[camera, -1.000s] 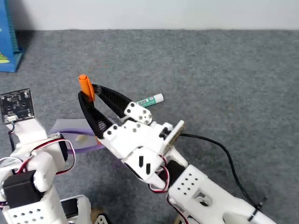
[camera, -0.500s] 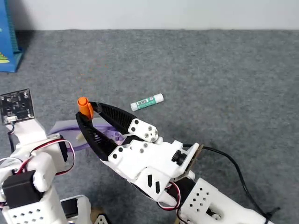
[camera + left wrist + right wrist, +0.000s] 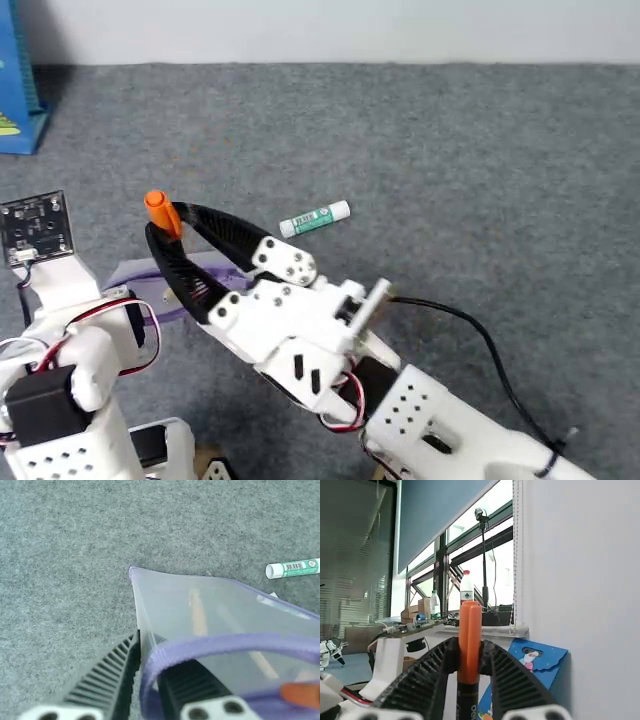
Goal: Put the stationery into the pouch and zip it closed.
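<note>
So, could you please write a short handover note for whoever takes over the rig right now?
Left gripper: shut on the purple rim of the pouch, which it holds up off the table.
Right gripper: shut on the orange marker, held in the air close to the pouch.
Glue stick: on the table beyond the pouch, in neither gripper.
Done: a pencil-like stick shows inside the pouch.
Left: marker in, glue stick in, zip closed.

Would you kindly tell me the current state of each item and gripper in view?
Orange marker: upright, clamped in right gripper.
Pouch: mouth open, edge pinched by left gripper.
Pencil: lying inside Pouch.
Glue stick: lying flat, outside Pouch.
</note>
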`<action>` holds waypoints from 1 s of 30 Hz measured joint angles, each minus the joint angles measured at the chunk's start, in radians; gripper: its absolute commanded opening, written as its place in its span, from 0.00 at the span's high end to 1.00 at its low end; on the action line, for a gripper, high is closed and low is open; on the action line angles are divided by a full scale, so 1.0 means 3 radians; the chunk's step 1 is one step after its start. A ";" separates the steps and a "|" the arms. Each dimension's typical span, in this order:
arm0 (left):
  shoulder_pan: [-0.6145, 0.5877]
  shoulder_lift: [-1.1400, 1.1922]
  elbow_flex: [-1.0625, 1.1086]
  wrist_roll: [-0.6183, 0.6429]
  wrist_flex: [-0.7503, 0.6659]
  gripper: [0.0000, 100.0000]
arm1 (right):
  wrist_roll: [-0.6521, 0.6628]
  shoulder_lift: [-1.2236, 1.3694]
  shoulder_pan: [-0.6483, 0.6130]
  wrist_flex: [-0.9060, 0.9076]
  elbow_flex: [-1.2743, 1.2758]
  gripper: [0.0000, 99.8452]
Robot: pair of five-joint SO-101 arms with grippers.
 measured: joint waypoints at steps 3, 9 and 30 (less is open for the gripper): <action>0.0000 0.0000 0.0000 0.0000 0.0000 0.99 | 0.0000 0.0148 0.0000 -0.0169 0.0000 0.99; 0.0000 0.0000 0.0000 0.0000 0.0000 0.99 | 0.0000 0.0491 0.0097 -0.0547 0.0000 0.99; 0.0000 0.0000 0.0005 0.0000 0.0000 0.99 | 0.0471 -0.0322 0.0051 0.0358 0.0675 0.78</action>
